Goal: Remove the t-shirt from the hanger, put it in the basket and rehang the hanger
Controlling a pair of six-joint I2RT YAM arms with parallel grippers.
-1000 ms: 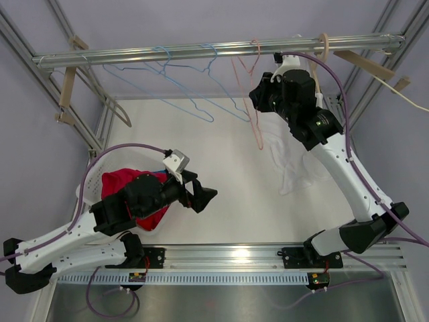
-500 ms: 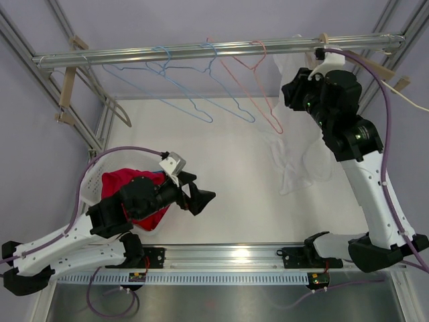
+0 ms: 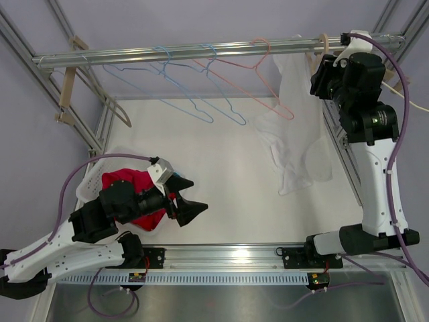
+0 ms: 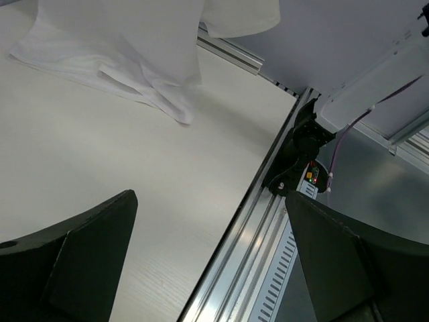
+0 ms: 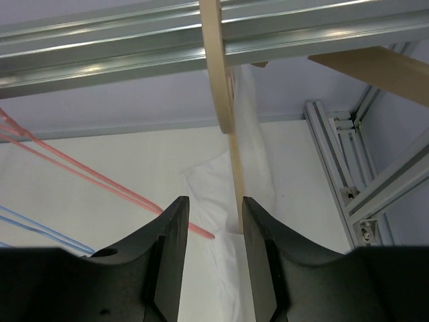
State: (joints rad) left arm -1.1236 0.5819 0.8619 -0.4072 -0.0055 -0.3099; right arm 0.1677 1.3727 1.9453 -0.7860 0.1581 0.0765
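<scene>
The white cloth t-shirt (image 3: pixel 295 134) hangs down long from the pale wooden hanger (image 5: pixel 218 80). The hanger is hooked over the right end of the long silver metal rail (image 3: pixel 201 50). The right claw (image 5: pixel 214 208) is just under the rail and faces the hanger. It is partly open and holds nothing (this arm is much nearer). The left claw (image 4: pixel 211 201) is wide open and empty, far from the rail.

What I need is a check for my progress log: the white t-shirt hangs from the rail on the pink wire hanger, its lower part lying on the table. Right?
Not quite. The t-shirt hangs on the wooden hanger; the pink hanger is bare, as the right wrist view shows. It does hang from the rail, with its lower part on the table.
</scene>
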